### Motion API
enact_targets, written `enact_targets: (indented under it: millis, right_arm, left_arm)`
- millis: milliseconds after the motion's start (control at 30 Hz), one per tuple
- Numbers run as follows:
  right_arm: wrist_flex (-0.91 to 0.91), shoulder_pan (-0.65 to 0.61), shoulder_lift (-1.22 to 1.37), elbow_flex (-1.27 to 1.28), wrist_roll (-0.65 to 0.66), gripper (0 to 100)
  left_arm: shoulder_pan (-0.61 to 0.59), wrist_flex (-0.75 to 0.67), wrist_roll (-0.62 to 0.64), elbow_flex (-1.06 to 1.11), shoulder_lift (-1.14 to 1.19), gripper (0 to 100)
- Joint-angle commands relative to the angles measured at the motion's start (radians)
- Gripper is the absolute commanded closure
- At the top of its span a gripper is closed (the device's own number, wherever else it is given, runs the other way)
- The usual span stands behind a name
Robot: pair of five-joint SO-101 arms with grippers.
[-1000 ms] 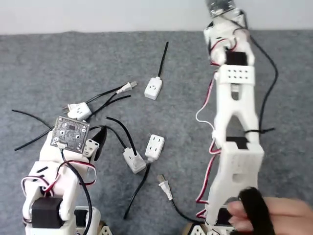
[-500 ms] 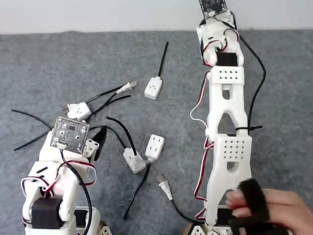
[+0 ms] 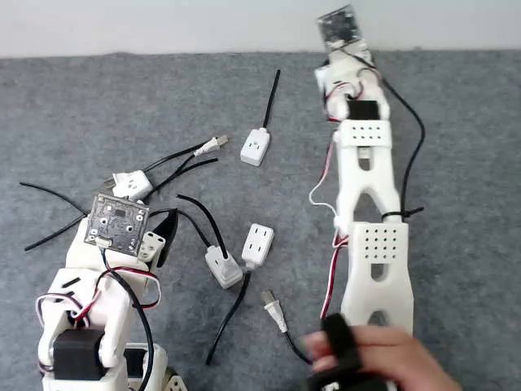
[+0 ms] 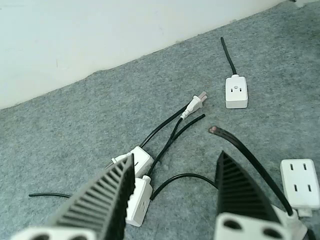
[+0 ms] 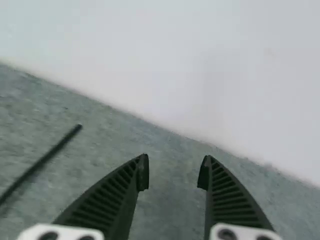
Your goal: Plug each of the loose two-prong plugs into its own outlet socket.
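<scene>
High view shows one loose plug (image 3: 213, 145) lying on the grey mat (image 3: 98, 98), near a small white socket (image 3: 256, 147). A second plug (image 3: 273, 309) lies between my two arms, close to a wider socket (image 3: 258, 244). I think the plugs are light and hard, but their black cords (image 3: 175, 159) are bendy and may tug. I would pinch the white body, not the prongs. My left claw (image 4: 176, 157) is part open and holds nothing. My right claw (image 5: 174, 159) is open a little, empty, up by the wall (image 5: 200, 60).
</scene>
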Motion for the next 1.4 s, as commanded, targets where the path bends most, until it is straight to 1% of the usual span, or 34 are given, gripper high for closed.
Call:
enact_targets:
  millis: [0,100,133,200,233,267,333,400,500,667,967,1367]
  right_arm:
    - [0.007,-0.053,-0.027,-0.055,-0.014,83.2]
    - [0.008,-0.076,-0.025,-0.051,-0.011,83.8]
    - [0.008,-0.077,-0.025,-0.051,-0.011,85.7]
    - [0.004,-0.076,-0.025,-0.051,-0.009,92.8]
    - [-0.001,-0.074,-0.025,-0.052,-0.008,98.0]
    - [-0.002,-0.073,-0.025,-0.052,-0.008,99.8]
    - [-0.002,-0.064,-0.025,-0.052,-0.008,96.5]
    - [-0.002,-0.053,-0.025,-0.055,-0.008,99.5]
    - [-0.002,-0.042,-0.025,-0.054,-0.011,99.0]
    - [0.001,-0.047,-0.024,-0.052,-0.014,99.0]
    - [0.007,-0.096,0.068,-0.055,-0.008,99.0]
    - [-0.004,-0.096,0.163,-0.057,-0.009,99.0]
  left_arm:
    - [0.003,-0.028,0.006,0.001,0.006,74]
    - [0.002,-0.028,0.006,0.001,0.006,74]
    - [0.002,-0.028,0.006,0.001,0.006,74]
    - [0.002,-0.028,0.006,0.001,0.006,74]
    - [0.002,-0.028,0.006,0.001,0.006,74]
    - [0.003,-0.028,0.006,0.001,0.006,74]
    - [0.003,-0.028,0.006,0.001,0.006,74]
    - [0.003,-0.028,0.006,0.001,0.006,74]
    - [0.003,-0.028,0.006,0.008,0.006,74]
    - [0.0,-0.075,0.006,0.044,0.006,74]
    - [0.0,-0.074,0.006,0.044,0.006,74]
    - [0.005,-0.074,0.006,0.044,0.006,74]
